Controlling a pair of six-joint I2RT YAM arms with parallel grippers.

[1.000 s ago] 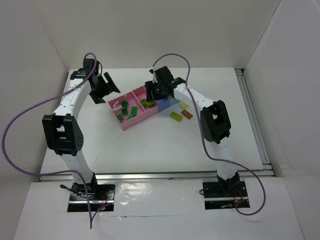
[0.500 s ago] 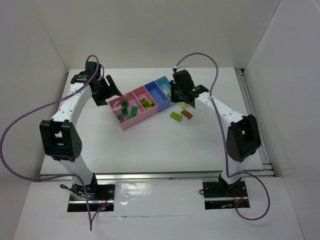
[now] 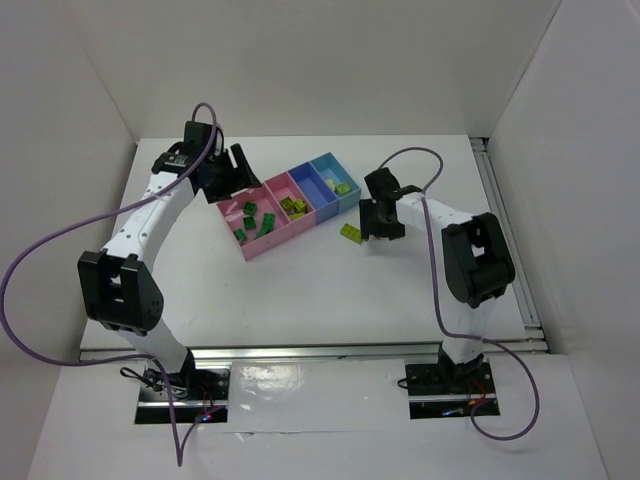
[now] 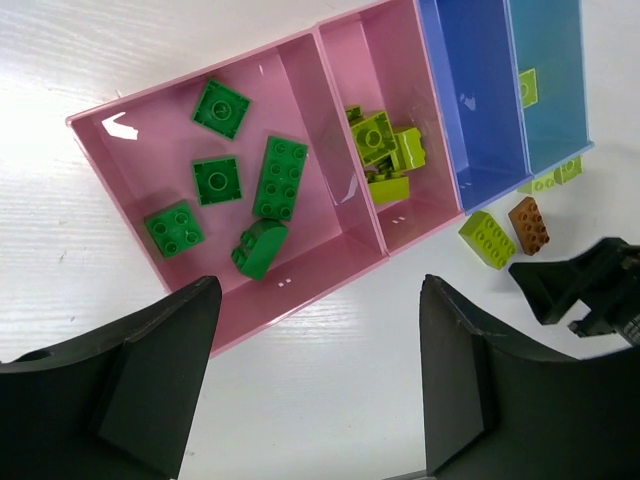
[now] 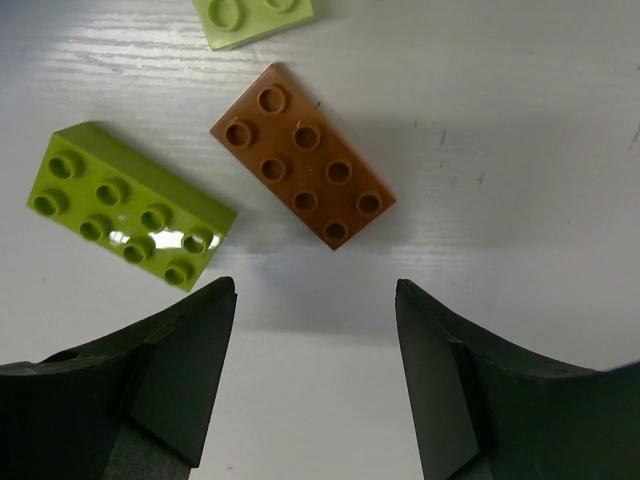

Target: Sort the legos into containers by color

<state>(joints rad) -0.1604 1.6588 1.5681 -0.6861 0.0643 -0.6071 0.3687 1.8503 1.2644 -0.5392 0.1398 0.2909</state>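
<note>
The joined bins lie mid-table: large pink bin [image 3: 282, 238] [image 4: 140, 160] holding several dark green legos [image 4: 281, 178], small pink bin [image 4: 355, 60] holding yellow-green legos [image 4: 385, 150], medium blue bin [image 4: 470, 100] with nothing visible in it, and light blue bin [image 4: 555, 60] with two yellow-green legos [image 4: 527, 86]. An orange lego [image 5: 302, 155], a yellow-green lego [image 5: 130, 205] [image 3: 351, 233] and a paler one [image 5: 255, 15] lie on the table right of the bins. My right gripper [image 5: 315, 370] [image 3: 381, 222] is open and empty, just short of the orange lego. My left gripper [image 4: 320, 380] [image 3: 228, 172] is open and empty behind the pink bin.
White walls close in the table at the back and sides. A metal rail [image 3: 505, 235] runs along the right edge. Purple cables loop off both arms. The right gripper's black fingers [image 4: 590, 285] show beside the loose legos in the left wrist view.
My right gripper has moved from over the bins to the right and down over the loose legos on the table. My left gripper has shifted slightly right along the back of the pink bin.
</note>
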